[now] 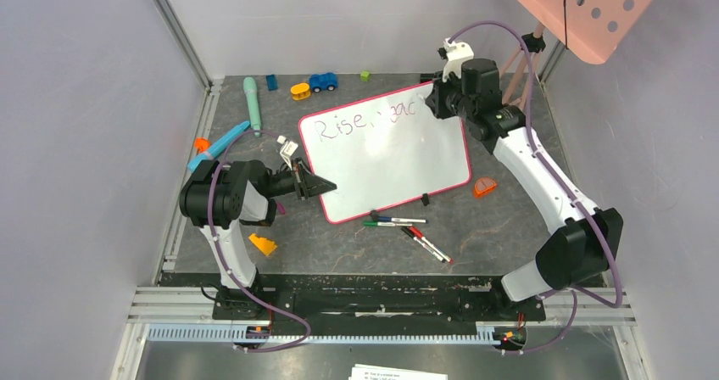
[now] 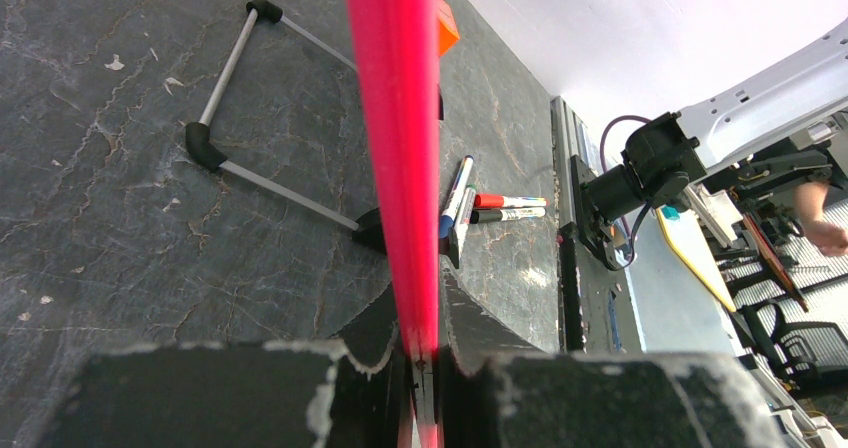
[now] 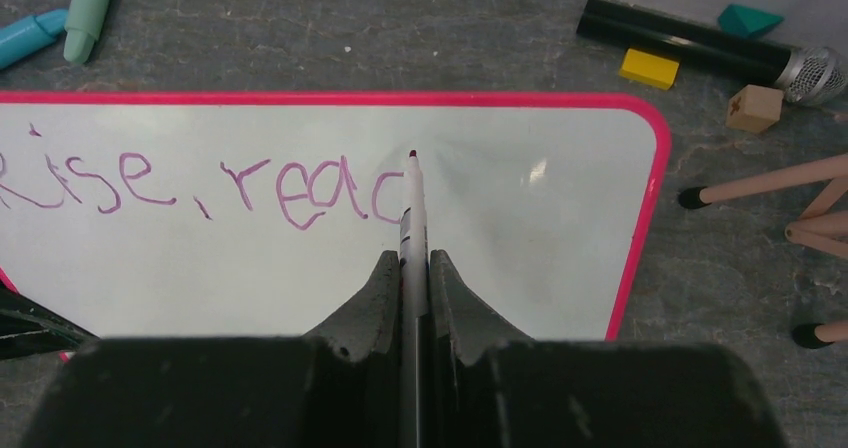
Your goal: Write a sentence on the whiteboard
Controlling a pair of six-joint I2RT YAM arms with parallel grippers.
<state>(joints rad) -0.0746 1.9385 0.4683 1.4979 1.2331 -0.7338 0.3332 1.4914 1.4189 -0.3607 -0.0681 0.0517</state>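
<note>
A: What takes up most of the dark marbled tabletop (image 1: 509,227)?
B: The whiteboard (image 1: 398,155). It lies around the middle, skewed so that its far right corner sits farthest back, with a pink rim all round

A: And the robot's two hands?
B: The left hand (image 1: 326,187) comes in from the left and is clamped on the board's near left rim. In the left wrist view the pink edge runs straight through its grip. The right hand (image 1: 439,100) hangs over the far right part of the board, closed tight on a marker (image 3: 413,213)

A: Where is the sentence?
B: The sentence (image 3: 200,183) runs along the far edge of the board in purplish-pink ink, one line reading "Rise, reac". The marker's tip sits just right of the last letter c and points toward the far rim. Whether it touches the surface I can't tell

A: Anything smaller lying about?
B: A few loose markers (image 1: 407,226) lie on the tabletop just near of the board's near edge. An orange piece (image 1: 484,187) sits just off its near right corner, a yellow-orange block (image 1: 263,244) lies on the near left, and a blue car (image 1: 323,81) stands at the far edge
</note>
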